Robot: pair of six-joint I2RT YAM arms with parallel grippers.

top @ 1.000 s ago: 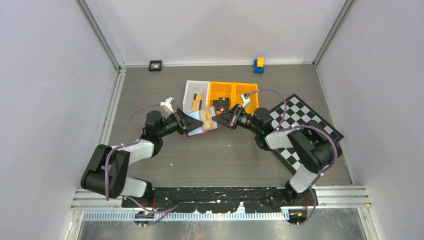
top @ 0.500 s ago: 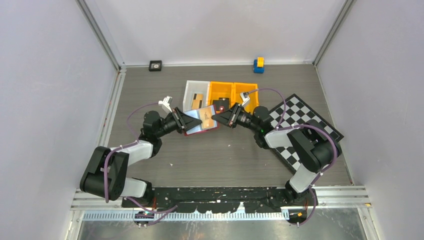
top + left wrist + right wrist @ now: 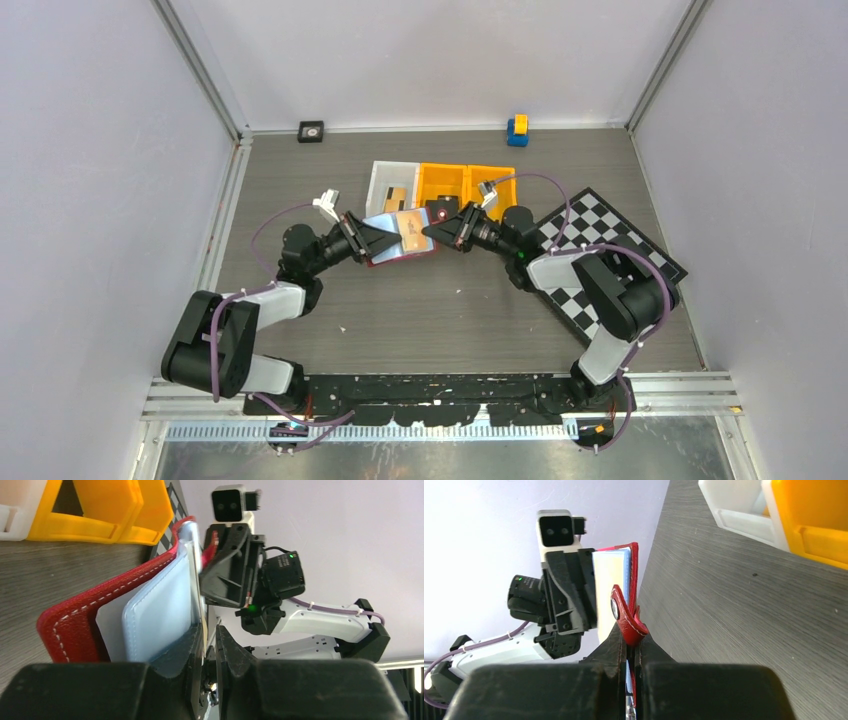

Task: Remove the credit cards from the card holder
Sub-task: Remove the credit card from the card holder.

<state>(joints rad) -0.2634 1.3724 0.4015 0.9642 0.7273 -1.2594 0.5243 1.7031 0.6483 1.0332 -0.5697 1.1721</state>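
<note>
- Left arm [image 3: 262,300]: rising from its base at the near left, elbow bending out to the left, forearm running in toward the table's middle, wrist rolled onto its side.
- Left gripper [image 3: 210,647]: pointing right. The jaws are standing almost together, nipping a thin pale leaf at the open edge of the card holder [image 3: 82,625]. Whether that leaf is a card or a sleeve cannot be told.
- Right arm [image 3: 590,275]: mirroring the left, elbow out to the right, forearm passing over the chequered board [image 3: 625,240], wrist also rolled sideways.
- Right gripper [image 3: 633,647]: pointing left and facing the other gripper at close range. The fingers are pressing together, pinching the card holder by its red snap tab [image 3: 624,617].
- Card holder: hanging open between the two grippers at the table's middle, just in front of the bins. The red cover is folding outward and the pale bluish sleeves are fanning apart. Contact with the table [image 3: 450,310] cannot be told.
- Credit card [image 3: 411,228]: one tan card is showing on the holder's upward face, sitting in the holder between the two gripper tips.
- White bin [image 3: 381,178]: standing just behind the holder, with flat tan pieces lying inside, too small to identify.
- Orange bins [image 3: 468,180]: two, adjoining the white bin on its right, partly covered by the right gripper.
- Blue-and-yellow block [image 3: 517,130]: sitting at the far edge, well apart.
- Small black square [image 3: 311,131]: sitting at the far edge, left of centre.
- Obstruction: in each wrist view, that gripper's own dark fingers are blocking the lower part.
</note>
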